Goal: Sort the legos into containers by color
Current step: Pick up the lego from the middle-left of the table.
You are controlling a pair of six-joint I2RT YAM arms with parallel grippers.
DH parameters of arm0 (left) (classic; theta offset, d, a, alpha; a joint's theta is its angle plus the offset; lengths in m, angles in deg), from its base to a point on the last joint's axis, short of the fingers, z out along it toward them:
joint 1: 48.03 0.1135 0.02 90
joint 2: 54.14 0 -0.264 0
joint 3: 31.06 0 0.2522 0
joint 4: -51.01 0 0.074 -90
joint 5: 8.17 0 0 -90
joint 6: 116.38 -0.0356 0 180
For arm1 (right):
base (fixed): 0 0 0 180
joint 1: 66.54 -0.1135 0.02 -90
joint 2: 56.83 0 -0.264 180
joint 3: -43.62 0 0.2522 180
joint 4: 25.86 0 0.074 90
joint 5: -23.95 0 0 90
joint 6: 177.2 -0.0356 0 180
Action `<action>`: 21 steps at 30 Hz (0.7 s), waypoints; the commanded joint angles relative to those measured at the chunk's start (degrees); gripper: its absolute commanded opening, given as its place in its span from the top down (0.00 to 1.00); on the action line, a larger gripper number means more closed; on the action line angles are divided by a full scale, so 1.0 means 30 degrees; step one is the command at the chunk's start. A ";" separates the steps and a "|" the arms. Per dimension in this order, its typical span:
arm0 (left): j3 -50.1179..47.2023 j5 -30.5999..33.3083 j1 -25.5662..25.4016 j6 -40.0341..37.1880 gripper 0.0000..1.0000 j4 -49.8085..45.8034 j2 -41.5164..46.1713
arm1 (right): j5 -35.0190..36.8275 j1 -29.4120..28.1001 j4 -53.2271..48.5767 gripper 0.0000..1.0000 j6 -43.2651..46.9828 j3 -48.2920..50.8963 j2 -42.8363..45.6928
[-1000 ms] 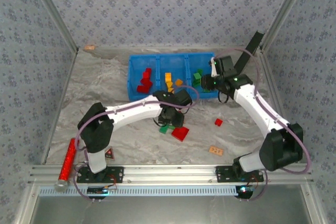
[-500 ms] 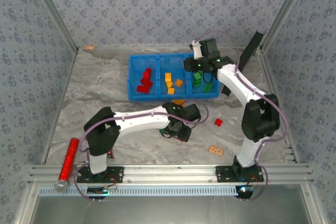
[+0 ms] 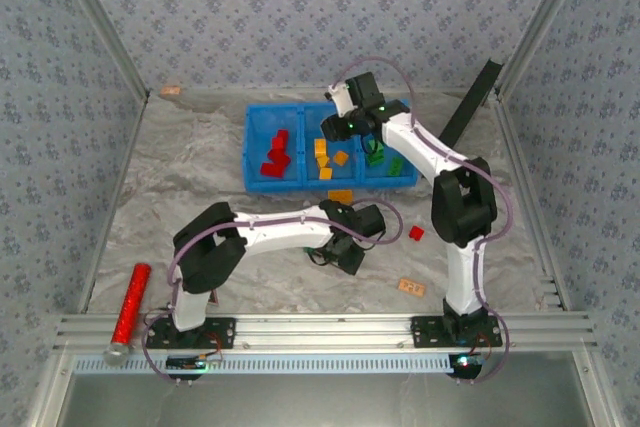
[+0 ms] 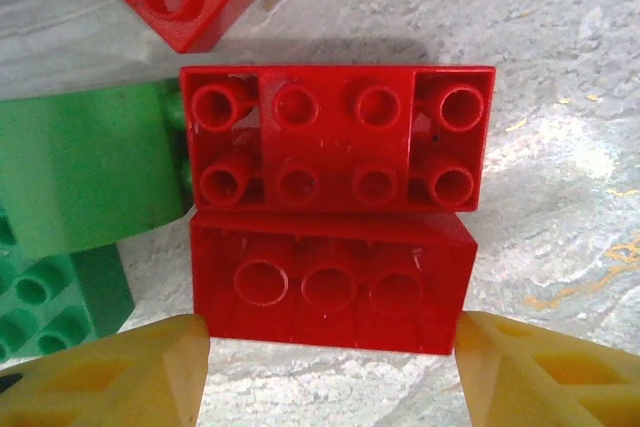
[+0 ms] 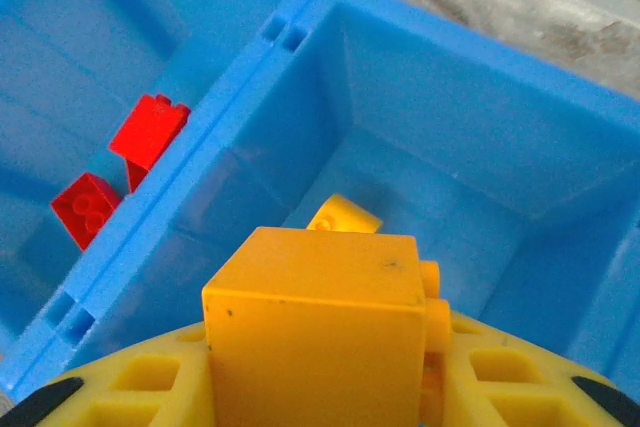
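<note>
Right wrist view: an orange brick (image 5: 315, 332) is being gripped by the right tool (image 5: 330, 377) above the tray's (image 5: 245, 97) middle compartment, probably awaiting release. Near the tray, a red brick (image 4: 330, 282) is being straddled by the spread left tool (image 4: 330, 367).

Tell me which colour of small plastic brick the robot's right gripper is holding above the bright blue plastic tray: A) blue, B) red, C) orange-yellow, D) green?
C: in the right wrist view the right gripper is clamped on an orange-yellow plastic brick, over the middle compartment of the bright blue plastic tray.
</note>
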 commanded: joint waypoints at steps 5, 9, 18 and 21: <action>0.0717 0.0072 -0.0156 -0.0751 0.33 0.0288 -0.0800 | 0.0433 -0.0285 -0.1813 0.54 0.1140 -0.1751 -0.1480; 0.0783 0.0175 -0.0159 -0.0810 0.33 0.0374 -0.1025 | 0.0463 -0.0351 -0.2085 0.50 0.1291 -0.1974 -0.2002; 0.0820 -0.0129 -0.0160 -0.1187 0.32 0.0464 -0.1130 | 0.0145 -0.0318 -0.2394 0.36 0.1424 -0.2159 -0.2450; 0.0873 -0.0308 -0.0152 -0.1329 0.31 0.0491 -0.1082 | 0.0079 -0.0270 -0.2482 0.35 0.1483 -0.2214 -0.2549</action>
